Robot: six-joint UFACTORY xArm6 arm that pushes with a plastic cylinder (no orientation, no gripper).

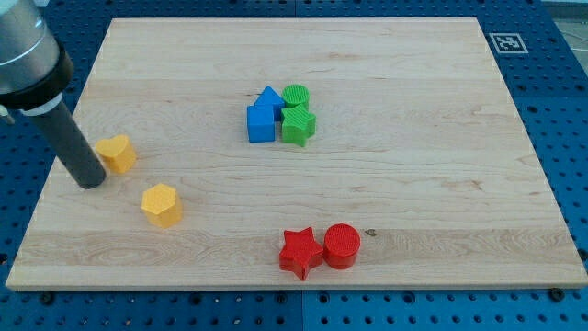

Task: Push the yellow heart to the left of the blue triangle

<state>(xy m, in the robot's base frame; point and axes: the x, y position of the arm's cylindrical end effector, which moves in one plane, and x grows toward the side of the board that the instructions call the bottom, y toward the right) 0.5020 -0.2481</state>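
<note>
The yellow heart [117, 153] lies near the board's left edge. My tip [91, 183] rests on the board just left of and slightly below the heart, close to touching it. The blue triangle [269, 97] sits near the board's middle top, in a tight cluster. The heart is far to the view's left of the triangle and lower.
A blue cube [261, 123], a green cylinder [297, 96] and a green star [298, 125] crowd around the triangle. A yellow hexagon [162, 204] lies below and right of the heart. A red star [300, 252] and a red cylinder [342, 245] sit near the bottom edge of the wooden board [413, 165].
</note>
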